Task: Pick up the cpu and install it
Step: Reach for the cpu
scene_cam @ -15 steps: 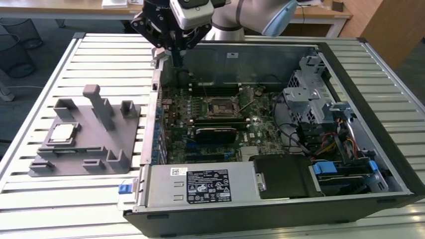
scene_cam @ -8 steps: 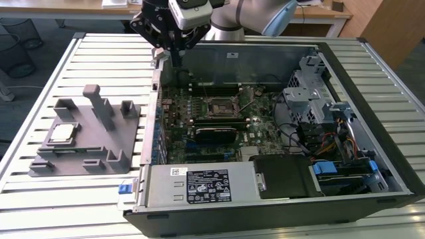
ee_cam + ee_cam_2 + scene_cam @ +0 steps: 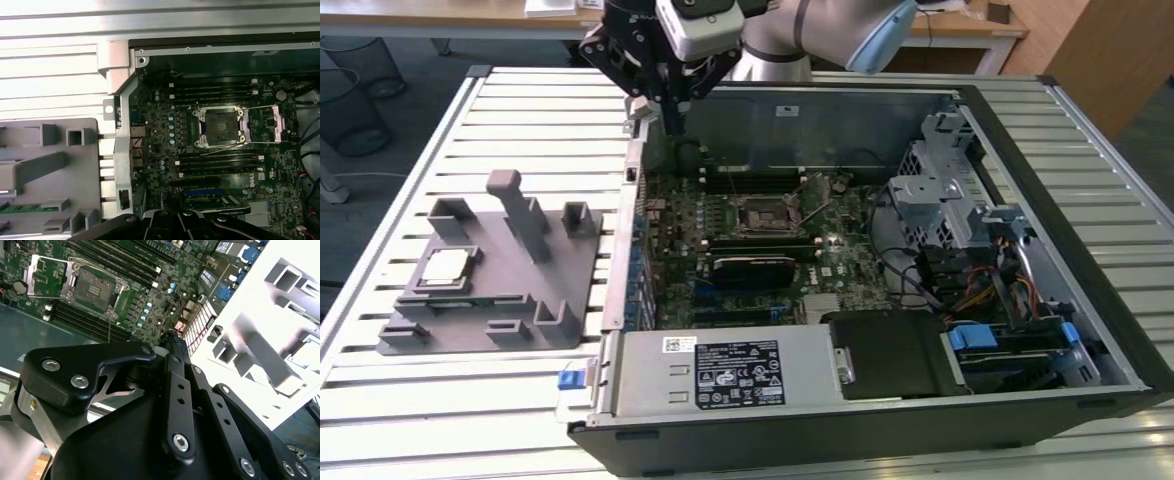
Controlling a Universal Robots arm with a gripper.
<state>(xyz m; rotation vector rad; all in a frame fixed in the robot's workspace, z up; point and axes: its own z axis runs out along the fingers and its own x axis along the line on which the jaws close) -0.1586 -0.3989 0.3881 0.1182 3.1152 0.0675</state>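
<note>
The cpu (image 3: 444, 267), a small square chip with a silvery top, lies flat in a recess of the grey holder block (image 3: 520, 300) at the exterior view's left, outside the computer case. My gripper (image 3: 678, 124) hangs high over the case's back corner, far from the cpu, and looks shut with nothing in it. In the second wrist view the gripper (image 3: 172, 338) points down toward the motherboard's edge. The dark square socket (image 3: 761, 212) sits mid-board; both wrist views show this socket (image 3: 95, 287) (image 3: 220, 127) empty, with its metal frame flipped open.
The open computer case (image 3: 1067, 130) lies on a slatted metal table (image 3: 440, 400). A power supply (image 3: 734, 375) fills the near end, and a drive cage with cables (image 3: 947, 200) stands at the exterior view's right. Upright posts (image 3: 520, 215) rise from the holder block.
</note>
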